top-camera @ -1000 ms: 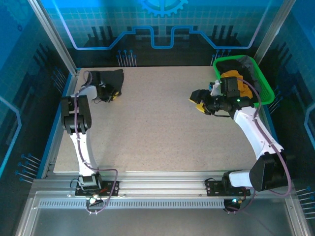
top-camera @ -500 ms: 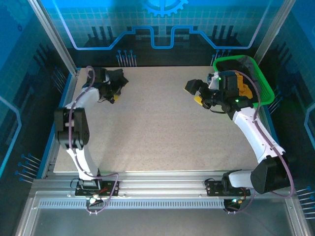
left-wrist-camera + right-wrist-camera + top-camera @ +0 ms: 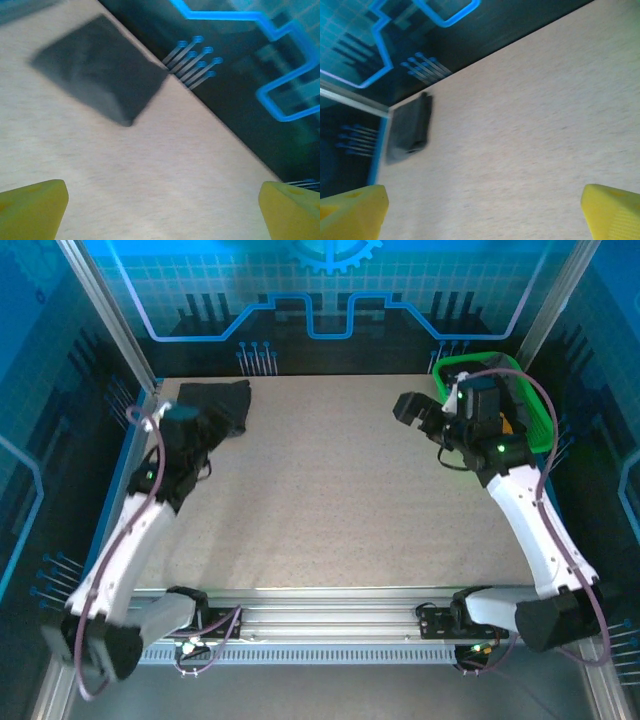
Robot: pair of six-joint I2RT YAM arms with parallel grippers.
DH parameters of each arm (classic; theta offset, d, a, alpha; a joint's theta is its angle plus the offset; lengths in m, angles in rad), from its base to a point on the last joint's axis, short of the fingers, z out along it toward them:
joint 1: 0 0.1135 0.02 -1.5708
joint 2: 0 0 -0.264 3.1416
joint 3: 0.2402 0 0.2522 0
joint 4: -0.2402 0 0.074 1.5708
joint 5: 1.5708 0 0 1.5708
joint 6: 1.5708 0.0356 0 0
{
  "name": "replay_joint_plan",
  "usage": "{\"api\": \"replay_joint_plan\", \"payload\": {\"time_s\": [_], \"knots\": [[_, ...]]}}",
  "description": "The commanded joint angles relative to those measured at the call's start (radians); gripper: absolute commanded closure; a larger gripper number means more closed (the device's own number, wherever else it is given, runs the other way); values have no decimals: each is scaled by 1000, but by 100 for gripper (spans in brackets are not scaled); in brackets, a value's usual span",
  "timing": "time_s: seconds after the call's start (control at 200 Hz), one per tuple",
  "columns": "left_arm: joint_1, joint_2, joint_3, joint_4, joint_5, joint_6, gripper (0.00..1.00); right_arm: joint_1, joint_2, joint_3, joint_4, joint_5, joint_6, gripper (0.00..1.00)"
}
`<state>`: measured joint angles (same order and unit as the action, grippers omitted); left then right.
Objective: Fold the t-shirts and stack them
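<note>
A folded dark t-shirt (image 3: 216,400) lies flat in the far-left corner of the worktop (image 3: 320,510), a compact charcoal rectangle with one loose corner pointing toward the middle. It looks light, limp and easily rumpled. I judge it best left alone as the base of the stack, or taken by pinching through all layers at a folded edge. The left gripper (image 3: 160,210) hovers just near of it, its yellow fingertips (image 3: 31,207) spread wide apart and holding nothing. The right gripper (image 3: 482,212) is above the far-right worktop, also wide apart and bare. Just beyond it is the green plastic basket (image 3: 541,432). The right arm covers most of the inside; a sliver of orange cloth (image 3: 509,424) seems to show, probably a shirt to be pulled out next.
</note>
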<state>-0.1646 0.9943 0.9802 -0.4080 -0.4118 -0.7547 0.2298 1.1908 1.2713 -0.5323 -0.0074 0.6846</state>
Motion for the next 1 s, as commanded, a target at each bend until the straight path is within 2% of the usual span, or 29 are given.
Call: {"api": "replay_joint_plan", "payload": {"time_s": [0.0, 0.115, 0.185, 0.27, 0.375, 0.455, 0.535, 0.645, 0.775, 0.82, 0.875, 0.94, 0.995], "knots": [[-6, -197, -253, 92, -212, 324, 1, 22, -105, -234, 114, 296, -217, 0], [-3, -341, -523, 262, -191, 539, 1, 87, -180, -530, 406, 495, -466, 0], [2, -362, -620, 312, -160, 573, 1, 72, -164, -618, 457, 488, -509, 0], [24, -294, -662, 368, -110, 585, 1, 48, -108, -678, 505, 453, -528, 0], [55, -129, -673, 514, -62, 611, 1, 22, -26, -687, 609, 408, -579, 0], [115, 15, -656, 618, 3, 583, 1, -10, 55, -658, 657, 371, -595, 0], [168, 143, -594, 660, 54, 570, 1, -41, 152, -641, 693, 350, -585, 0], [215, 292, -545, 824, 121, 571, 1, -66, 258, -649, 832, 329, -589, 0], [250, 460, -485, 1008, 180, 574, 1, -79, 333, -592, 850, 311, -680, 0], [256, 488, -421, 903, 188, 566, 1, -97, 340, -616, 933, 274, -695, 0], [257, 515, -387, 870, 214, 577, 1, -138, 356, -616, 942, 225, -665, 0], [257, 504, -408, 900, 229, 586, 1, -153, 346, -617, 926, 202, -655, 0], [256, 472, -467, 977, 232, 589, 1, -153, 324, -663, 992, 197, -659, 0]]}}
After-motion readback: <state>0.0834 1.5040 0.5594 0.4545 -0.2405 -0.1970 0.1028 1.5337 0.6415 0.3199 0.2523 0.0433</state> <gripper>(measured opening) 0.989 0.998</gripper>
